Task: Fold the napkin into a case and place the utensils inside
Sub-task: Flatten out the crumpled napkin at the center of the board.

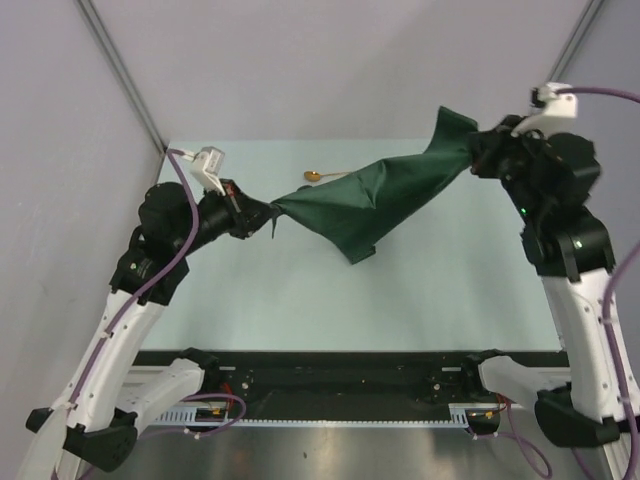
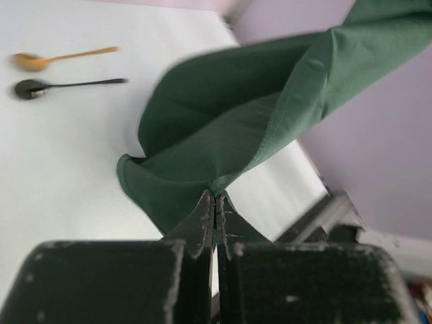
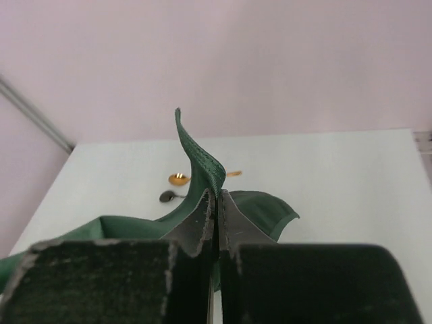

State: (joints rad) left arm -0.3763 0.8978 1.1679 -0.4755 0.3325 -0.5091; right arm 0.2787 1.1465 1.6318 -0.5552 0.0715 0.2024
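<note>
A pale blue-green flat tabletop [image 1: 300, 290] fills the middle of the overhead view, with grey walls behind it. Above it hangs the dark green soft cloth napkin [image 1: 380, 195], unfolded and lifted off the surface, stretched as a sagging, twisted band between the two arms; its right end sits higher than its left, and a loose corner droops from the middle toward the table. The black-and-white left arm [image 1: 150, 260] reaches in from the left side, and the black-and-white right arm [image 1: 560, 230] reaches in from the right, near the far right corner of the table. The left gripper [image 1: 262, 212] has its two dark fingers pressed together on a corner of the napkin; in the left wrist view the gripper [image 2: 214, 197] pinches the cloth [image 2: 229, 128] right at its tips, and the fabric billows up and away from them. The right gripper [image 1: 475, 150] likewise pinches the opposite end; in the right wrist view the closed gripper [image 3: 217, 197] clamps a hemmed edge of the napkin [image 3: 202, 165], which stands up in a point above the fingertips. The small slim shiny gold spoon [image 2: 54, 58] lies flat on the table toward its far side, and the small slim glossy black spoon [image 2: 61, 86] lies just beside it, roughly parallel, bowls pointing the same way. From overhead only the gold spoon [image 1: 314, 176] and part of the black spoon's bowl show, just past the napkin's upper edge.
</note>
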